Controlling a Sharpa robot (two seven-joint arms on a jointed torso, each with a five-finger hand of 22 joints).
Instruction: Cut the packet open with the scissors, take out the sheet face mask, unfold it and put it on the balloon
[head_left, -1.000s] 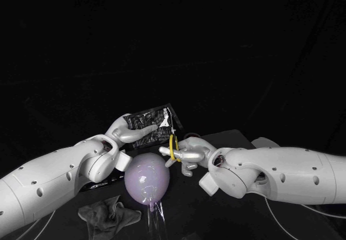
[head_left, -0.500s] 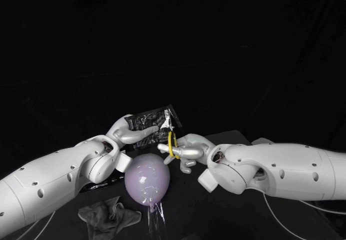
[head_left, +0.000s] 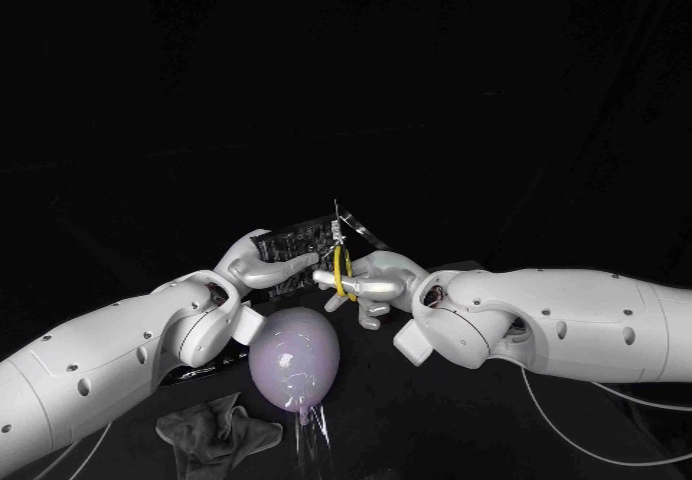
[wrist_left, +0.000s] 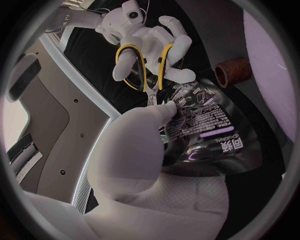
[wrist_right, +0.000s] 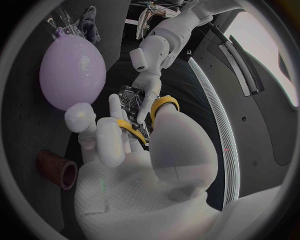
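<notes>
Can't rly tell if the blades are biting the packet, they're thin and half lost against the dark. Packet's lower edge shows below the left thumb. Both hands are up off the counter, facing each other. Left fingers pinch the packet, held upright-ish. Right hand has its fingers thru the yellow loops of the scissors, tips up at the packet's edge right by the left thumb. Balloon lies on the counter below them.

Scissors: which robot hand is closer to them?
Right. The right hand holds the scissors by their yellow handles; the left hand holds the packet just beside their blades.
</notes>
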